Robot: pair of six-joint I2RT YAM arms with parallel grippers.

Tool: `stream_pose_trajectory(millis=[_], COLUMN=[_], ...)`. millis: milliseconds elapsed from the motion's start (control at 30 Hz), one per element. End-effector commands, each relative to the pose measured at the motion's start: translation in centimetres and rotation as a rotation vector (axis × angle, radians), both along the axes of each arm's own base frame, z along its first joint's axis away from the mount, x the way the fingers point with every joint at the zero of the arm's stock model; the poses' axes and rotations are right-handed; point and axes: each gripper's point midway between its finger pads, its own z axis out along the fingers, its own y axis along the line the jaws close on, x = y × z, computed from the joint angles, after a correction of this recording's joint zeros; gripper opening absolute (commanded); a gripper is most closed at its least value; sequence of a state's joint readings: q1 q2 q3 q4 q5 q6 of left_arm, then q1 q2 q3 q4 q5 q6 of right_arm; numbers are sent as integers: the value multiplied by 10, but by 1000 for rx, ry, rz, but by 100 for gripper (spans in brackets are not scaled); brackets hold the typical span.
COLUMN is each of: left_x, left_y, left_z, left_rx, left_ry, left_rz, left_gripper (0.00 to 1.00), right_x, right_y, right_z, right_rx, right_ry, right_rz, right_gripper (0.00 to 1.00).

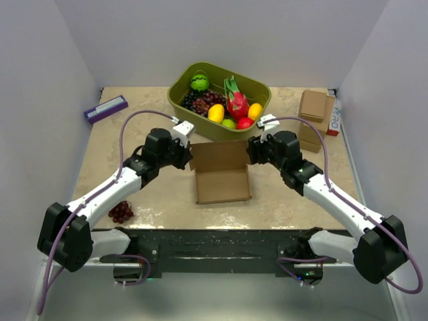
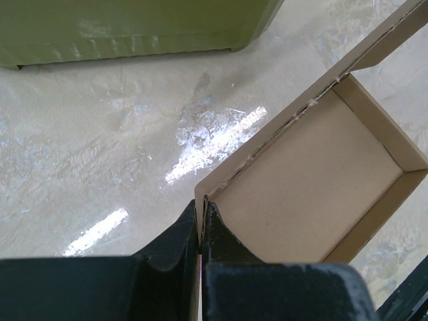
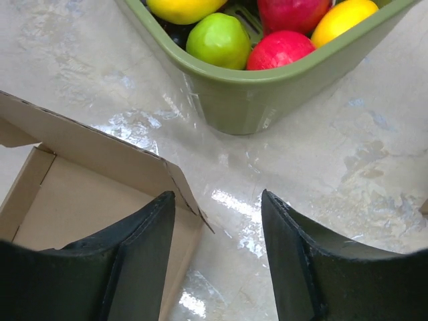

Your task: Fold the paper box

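While my left gripper is clamped on the left rear wall of the paper box, my right gripper stands half open at its right rear corner. The box rests mid-table, just before the green fruit bin.

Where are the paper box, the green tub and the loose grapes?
paper box (image 1: 223, 186): top view, its inner floor.
green tub (image 1: 177, 101): top view, its left outer wall.
loose grapes (image 1: 121, 212): top view, middle of the bunch.
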State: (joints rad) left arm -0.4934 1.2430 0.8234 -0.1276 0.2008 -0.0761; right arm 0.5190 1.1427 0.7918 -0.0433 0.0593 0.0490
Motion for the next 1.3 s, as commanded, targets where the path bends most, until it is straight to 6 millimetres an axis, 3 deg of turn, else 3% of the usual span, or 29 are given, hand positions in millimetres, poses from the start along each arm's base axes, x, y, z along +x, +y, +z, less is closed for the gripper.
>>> stream_pose_trajectory(millis=[0, 267, 467, 600, 667, 833, 1000, 1100, 1267], left_x=[4, 8, 11, 17, 21, 41, 48, 52, 46], left_y=[-4, -4, -4, -9, -11, -32, -60, -68, -84], left_z=[27, 31, 32, 39, 41, 58, 64, 60, 47], left_rx=[-9, -23, -33, -90, -142, -235, -252, -269, -287], left_ry=[-71, -81, -81, -91, -71, -133, -198, -235, -270], left_rz=[-29, -5, 14, 41, 86, 164, 190, 213, 203], left_gripper=[0, 0, 0, 0, 0, 0, 0, 0, 0], right_x=[-4, -10, -8, -4, -5, 12, 17, 16, 11], right_y=[14, 20, 19, 21, 22, 15, 14, 23, 25], right_z=[15, -7, -11, -11, -15, 15, 30, 26, 0], right_rx=[32, 31, 15, 33, 70, 211, 293, 328, 331], right_ry=[-48, 17, 38, 43, 66, -55, -152, -175, -167], right_rz=[100, 131, 126, 106, 74, -153, -304, -337, -383], right_gripper=[54, 36, 27, 0, 0, 0, 0, 0, 0])
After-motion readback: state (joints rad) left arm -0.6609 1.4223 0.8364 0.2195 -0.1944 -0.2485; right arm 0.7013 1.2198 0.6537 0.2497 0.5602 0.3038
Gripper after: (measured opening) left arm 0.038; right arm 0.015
